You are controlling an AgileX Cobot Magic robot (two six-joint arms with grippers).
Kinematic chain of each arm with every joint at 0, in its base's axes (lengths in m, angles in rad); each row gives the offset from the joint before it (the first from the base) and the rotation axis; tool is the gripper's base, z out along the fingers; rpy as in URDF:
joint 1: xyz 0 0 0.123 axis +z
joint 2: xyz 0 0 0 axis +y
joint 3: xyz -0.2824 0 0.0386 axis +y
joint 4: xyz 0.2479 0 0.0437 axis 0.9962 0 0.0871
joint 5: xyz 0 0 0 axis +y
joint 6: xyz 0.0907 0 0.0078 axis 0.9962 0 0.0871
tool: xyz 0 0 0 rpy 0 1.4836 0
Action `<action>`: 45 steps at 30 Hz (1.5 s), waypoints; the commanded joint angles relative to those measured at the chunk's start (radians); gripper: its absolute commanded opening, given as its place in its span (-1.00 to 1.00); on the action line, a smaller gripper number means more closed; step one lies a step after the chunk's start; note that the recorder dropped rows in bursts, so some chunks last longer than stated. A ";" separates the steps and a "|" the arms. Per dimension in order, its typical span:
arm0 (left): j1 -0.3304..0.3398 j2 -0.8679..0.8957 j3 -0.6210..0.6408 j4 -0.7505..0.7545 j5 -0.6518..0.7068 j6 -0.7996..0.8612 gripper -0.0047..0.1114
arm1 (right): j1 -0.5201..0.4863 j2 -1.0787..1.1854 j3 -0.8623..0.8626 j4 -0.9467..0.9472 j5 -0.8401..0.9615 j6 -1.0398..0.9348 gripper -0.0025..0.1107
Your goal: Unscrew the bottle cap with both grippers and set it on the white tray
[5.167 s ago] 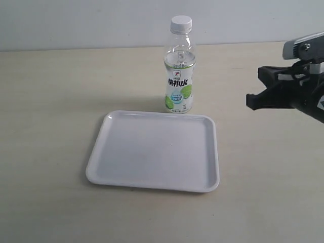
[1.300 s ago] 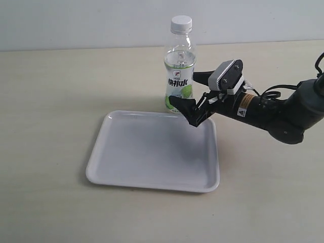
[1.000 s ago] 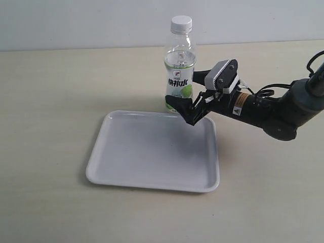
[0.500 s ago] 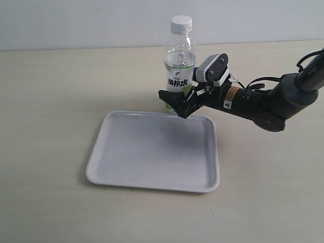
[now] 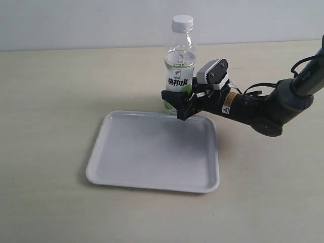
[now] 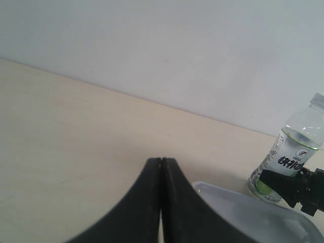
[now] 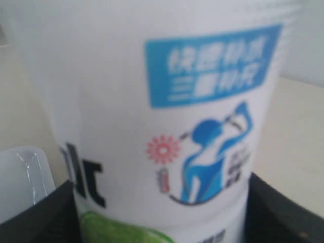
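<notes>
The clear bottle (image 5: 179,76) stands upright just behind the white tray (image 5: 152,152), with its white bottle cap (image 5: 182,22) screwed on. My right gripper (image 5: 177,104) reaches in from the right and grips the bottle's lower label. In the right wrist view the label (image 7: 167,116) fills the frame, and a black finger (image 7: 45,212) presses on each side of it. My left gripper (image 6: 161,161) is shut and empty. It is away from the bottle (image 6: 291,157) and outside the exterior view.
The tray (image 6: 243,212) lies flat on a pale wooden table (image 5: 50,101) and holds nothing. A plain light wall runs along the table's far edge. The right arm with its cables (image 5: 263,109) stretches over the table to the right of the tray.
My right gripper has slid left until its jaws came round the bottle's base, then closed onto it. The bottle has shifted very slightly. The left gripper is unchanged.
</notes>
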State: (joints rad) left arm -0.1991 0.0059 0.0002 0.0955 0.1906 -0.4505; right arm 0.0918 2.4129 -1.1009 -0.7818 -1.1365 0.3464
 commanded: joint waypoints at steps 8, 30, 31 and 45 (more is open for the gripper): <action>0.002 -0.006 0.000 0.011 0.009 0.026 -0.90 | 0.001 -0.001 -0.005 -0.006 -0.016 0.009 -0.63; 0.002 -0.006 0.000 0.024 0.174 0.107 -0.90 | 0.001 -0.005 -0.005 -0.014 -0.017 -0.092 -0.96; 0.002 -0.006 0.000 0.024 0.174 0.107 -0.90 | 0.001 -0.005 -0.005 -0.014 -0.017 -0.092 -0.96; 0.002 -0.006 0.000 0.215 0.136 0.189 -0.90 | 0.001 -0.005 -0.005 -0.014 -0.017 -0.092 -0.96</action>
State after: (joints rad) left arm -0.1991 0.0059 0.0002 0.2383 0.3561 -0.2795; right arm 0.0918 2.4129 -1.1009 -0.7941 -1.1386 0.2721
